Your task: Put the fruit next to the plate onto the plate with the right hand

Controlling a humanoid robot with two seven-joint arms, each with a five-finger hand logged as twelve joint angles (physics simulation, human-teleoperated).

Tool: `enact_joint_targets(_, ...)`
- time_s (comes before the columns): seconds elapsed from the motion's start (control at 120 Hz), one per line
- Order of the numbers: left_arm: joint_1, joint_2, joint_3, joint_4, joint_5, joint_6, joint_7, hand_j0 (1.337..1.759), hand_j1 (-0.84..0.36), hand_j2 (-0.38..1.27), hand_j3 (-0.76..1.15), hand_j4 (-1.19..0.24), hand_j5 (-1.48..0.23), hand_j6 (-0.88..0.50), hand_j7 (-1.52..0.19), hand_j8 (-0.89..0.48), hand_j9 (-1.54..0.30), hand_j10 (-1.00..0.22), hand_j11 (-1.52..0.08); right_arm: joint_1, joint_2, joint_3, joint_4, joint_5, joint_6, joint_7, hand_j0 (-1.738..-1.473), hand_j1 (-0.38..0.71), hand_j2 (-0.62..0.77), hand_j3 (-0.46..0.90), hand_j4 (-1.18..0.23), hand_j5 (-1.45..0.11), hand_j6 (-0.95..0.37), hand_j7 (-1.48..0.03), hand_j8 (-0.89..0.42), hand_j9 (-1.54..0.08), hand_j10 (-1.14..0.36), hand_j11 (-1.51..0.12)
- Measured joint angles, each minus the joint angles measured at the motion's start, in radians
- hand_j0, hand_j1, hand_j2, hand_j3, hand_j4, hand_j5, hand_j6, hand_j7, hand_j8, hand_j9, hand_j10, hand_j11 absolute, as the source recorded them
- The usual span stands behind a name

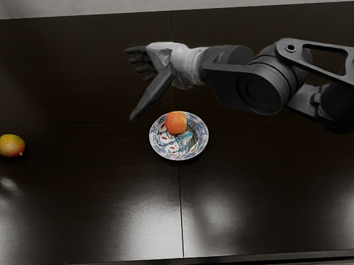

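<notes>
The right robot hand is hovering over the dark surface, its fingers hanging loose and spread, gripping nothing. Its arm is reaching in from the right edge. Just in front of the hand, the orange-red fruit is sitting on the patterned plate, toward its far rim. A yellow-orange fruit is lying well apart, near the left edge.

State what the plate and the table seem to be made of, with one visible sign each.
Plate: probably glazed ceramic, judging by its painted multicolour pattern on white. Table: dark, glossy, possibly lacquered wood or laminate; it shows faint horizontal grain and bright light reflections.
</notes>
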Motion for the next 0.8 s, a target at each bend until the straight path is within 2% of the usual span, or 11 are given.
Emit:
enact_joint_targets(0.15,0.0,0.0,0.0,0.0,0.0,0.0,0.0,1.658,0.07,0.05,0.0,-0.23,-0.3,-0.23,-0.3,-0.23,-0.3,-0.23,-0.3,-0.148,-0.047,0.119,-0.109,0.281,0.429,0.0,-1.658,-0.31,-0.01,0.0,-0.03,-0.04,-0.03,-0.04,-0.03,-0.04,-0.03,-0.04)
enact_joint_targets(0.35,0.0,0.0,0.0,0.0,0.0,0.0,0.0,1.658,0.07,0.05,0.0,-0.23,-0.3,-0.23,-0.3,-0.23,-0.3,-0.23,-0.3,-0.21,-0.198,0.114,-0.153,0.61,0.723,0.0,-1.658,-0.31,-0.01,0.0,-0.03,-0.04,-0.03,-0.04,-0.03,-0.04,-0.03,-0.04)
enact_joint_targets(0.542,0.001,0.0,0.0,0.0,0.0,-0.002,0.0,1.658,0.07,0.05,0.0,-0.23,-0.3,-0.23,-0.3,-0.23,-0.3,-0.23,-0.3,-0.257,-0.365,0.073,-0.156,0.729,0.876,0.0,-1.658,-0.31,-0.01,0.0,-0.03,-0.04,-0.03,-0.04,-0.03,-0.04,-0.03,-0.04)
enact_joint_targets(0.683,0.0,0.0,-0.001,0.0,0.0,-0.002,0.0,1.658,0.07,0.05,0.0,-0.23,-0.3,-0.23,-0.3,-0.23,-0.3,-0.23,-0.3,-0.301,-0.526,0.061,-0.149,0.773,0.91,0.0,-1.658,-0.31,-0.01,0.0,-0.03,-0.04,-0.03,-0.04,-0.03,-0.04,-0.03,-0.04)
enact_joint_targets(0.8,0.001,0.0,-0.001,0.0,0.0,-0.002,0.0,1.658,0.07,0.05,0.0,-0.23,-0.3,-0.23,-0.3,-0.23,-0.3,-0.23,-0.3,-0.328,-0.6,0.057,-0.148,0.796,0.918,0.0,-1.658,-0.31,-0.01,0.0,-0.03,-0.04,-0.03,-0.04,-0.03,-0.04,-0.03,-0.04)
